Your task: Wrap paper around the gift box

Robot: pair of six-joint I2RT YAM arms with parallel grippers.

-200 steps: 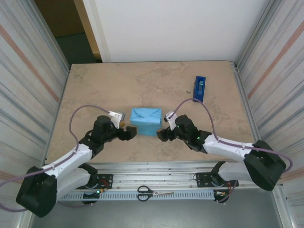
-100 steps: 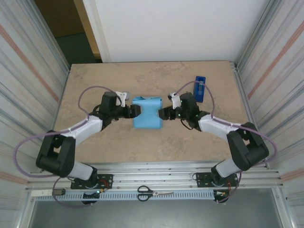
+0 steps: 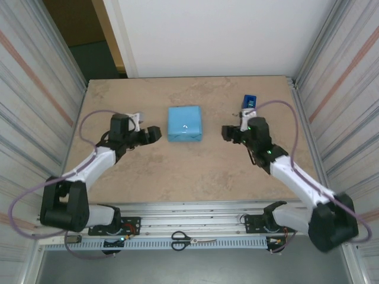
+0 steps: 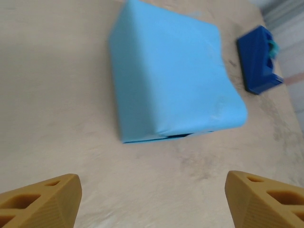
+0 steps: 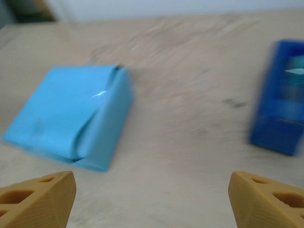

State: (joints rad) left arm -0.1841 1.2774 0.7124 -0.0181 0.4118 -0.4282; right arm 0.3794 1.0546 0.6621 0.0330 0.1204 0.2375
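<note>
**Blue parcel on the table, both pincers open**

On the left, the left gripper (image 3: 156, 134) is open. Its two tan fingers (image 4: 42, 199) stand wide apart with nothing between them. It points at the parcel but does not touch it; bare table (image 3: 195, 171) lies between them.

In the middle, toward the back of the table, sits the paper (image 3: 184, 123). It is folded all around a flat square shape, with its light sky blue side out. The gift box is hidden inside it, so its pattern cannot be seen. The top of the parcel is smooth. In the left wrist view, a thin dark gap shows under one bottom edge. In the right wrist view, one side has folded flaps that meet in a slanted line, and one corner sticks up a little.

Near the front edge, on the metal rail, lie black scissors (image 3: 190, 239).

On the right, the right gripper (image 3: 227, 134) is open too. Its tan fingers (image 5: 38, 197) are far apart and hold nothing. It faces the parcel from the other side, with a gap between them.

Just behind it stands a small royal-blue tape dispenser (image 3: 249, 102) with something teal in its top.
</note>
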